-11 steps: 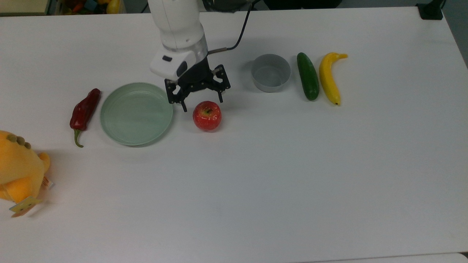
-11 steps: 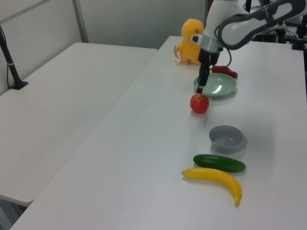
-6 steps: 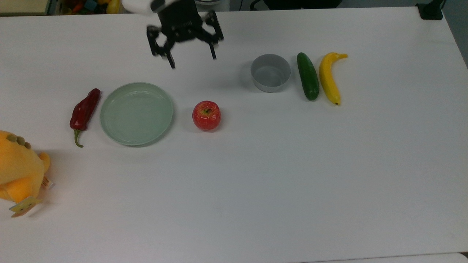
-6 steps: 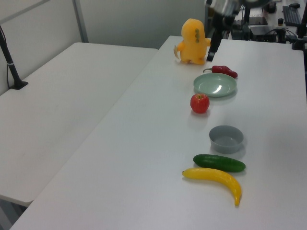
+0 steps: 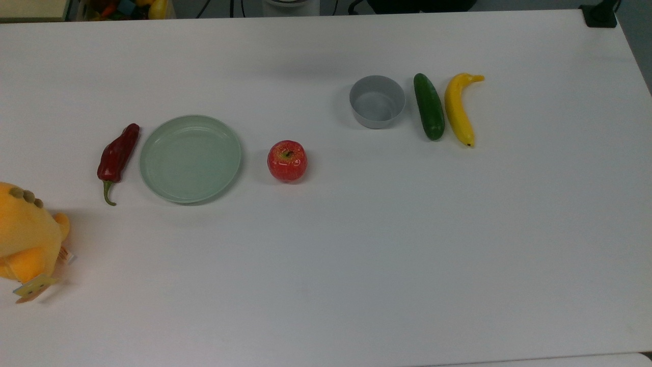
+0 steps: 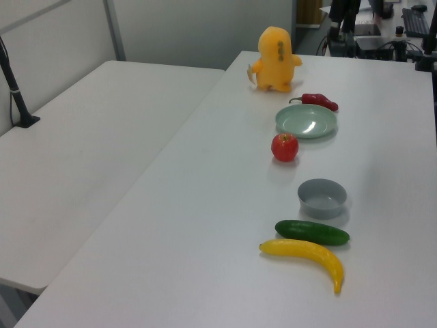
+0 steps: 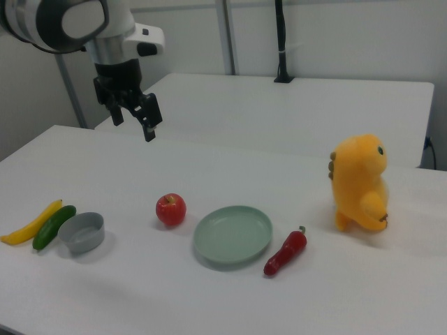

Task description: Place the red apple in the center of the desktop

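Your gripper (image 7: 134, 117) hangs high with fingers spread and empty, well above and behind the red apple (image 5: 287, 161), which sits on the desktop (image 5: 356, 244) between green plate (image 5: 190, 158) and grey bowl (image 5: 377, 101)
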Controlling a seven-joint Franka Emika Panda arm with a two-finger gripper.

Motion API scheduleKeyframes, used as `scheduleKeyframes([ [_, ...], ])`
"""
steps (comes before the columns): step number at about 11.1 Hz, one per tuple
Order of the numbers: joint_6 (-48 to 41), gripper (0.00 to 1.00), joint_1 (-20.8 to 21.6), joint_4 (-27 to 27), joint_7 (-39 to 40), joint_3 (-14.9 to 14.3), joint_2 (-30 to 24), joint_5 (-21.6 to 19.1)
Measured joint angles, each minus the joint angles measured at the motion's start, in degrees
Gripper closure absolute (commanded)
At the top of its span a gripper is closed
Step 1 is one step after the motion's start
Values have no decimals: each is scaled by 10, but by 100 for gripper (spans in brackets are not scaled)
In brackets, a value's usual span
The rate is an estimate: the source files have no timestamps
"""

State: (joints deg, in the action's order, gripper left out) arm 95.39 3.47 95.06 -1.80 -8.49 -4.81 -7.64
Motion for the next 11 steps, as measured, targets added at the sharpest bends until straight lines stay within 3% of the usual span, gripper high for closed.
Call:
scheduleKeyframes([
  [3, -28, 0, -4, -11, -104, 53, 1, 31],
  [5, -28, 0, -13, -11, -126, 92, 5, 33],
  [8, -1, 0, -18, -9, -119, 127, 21, 39],
  [11, 21, 0, -18, -9, -8, 124, 41, 41],
])
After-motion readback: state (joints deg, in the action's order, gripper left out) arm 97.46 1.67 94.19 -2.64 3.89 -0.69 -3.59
